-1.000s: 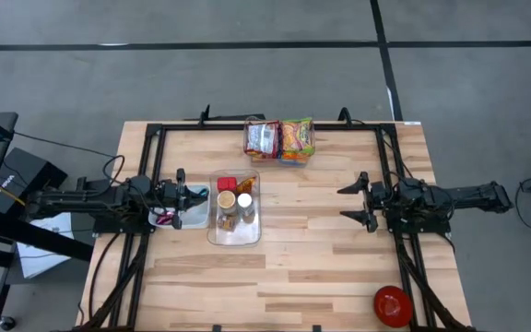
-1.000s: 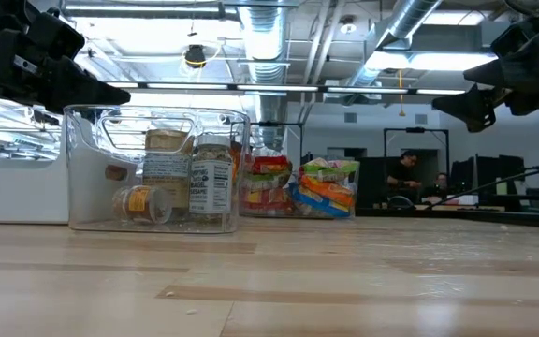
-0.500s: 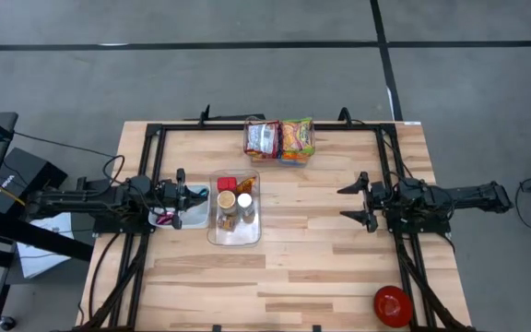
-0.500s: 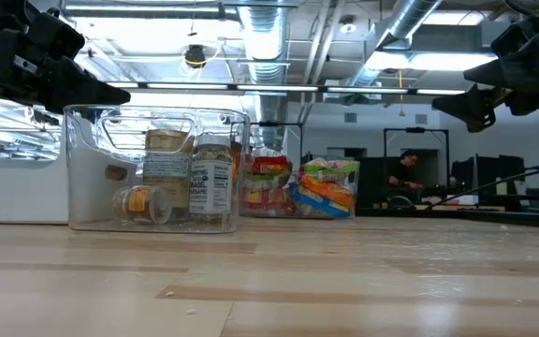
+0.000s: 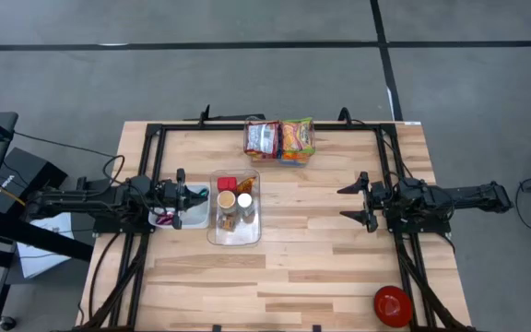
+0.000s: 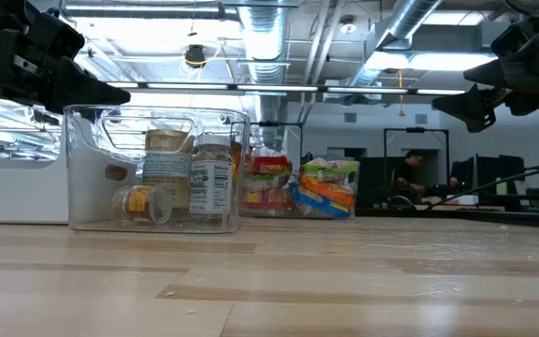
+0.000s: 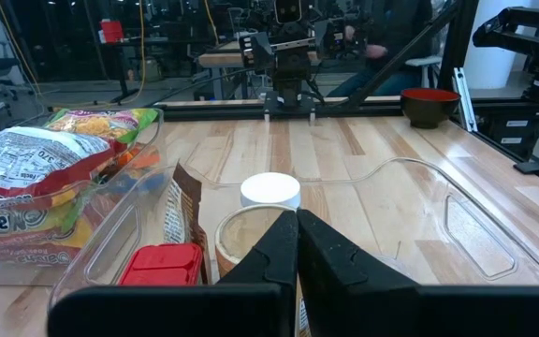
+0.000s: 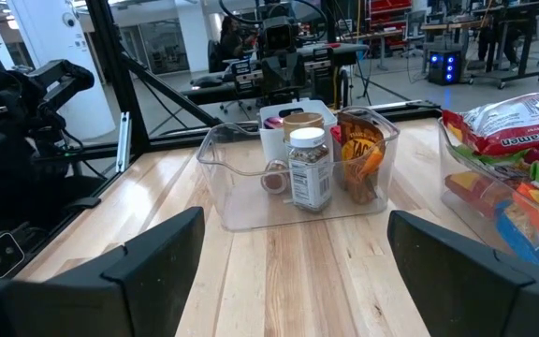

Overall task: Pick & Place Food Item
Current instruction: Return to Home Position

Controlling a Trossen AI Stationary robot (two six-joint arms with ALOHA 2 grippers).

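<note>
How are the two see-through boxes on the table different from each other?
The middle clear bin holds bottles and jars; the far clear bin holds soft, colourful noodle packs. The middle clear bin sits near the table's centre, while the far clear bin sits at its back edge. Both are clear plastic and rest on the wooden table.

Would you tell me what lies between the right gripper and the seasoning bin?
Only bare table between the right gripper and the seasoning bin, per the high view.
</note>
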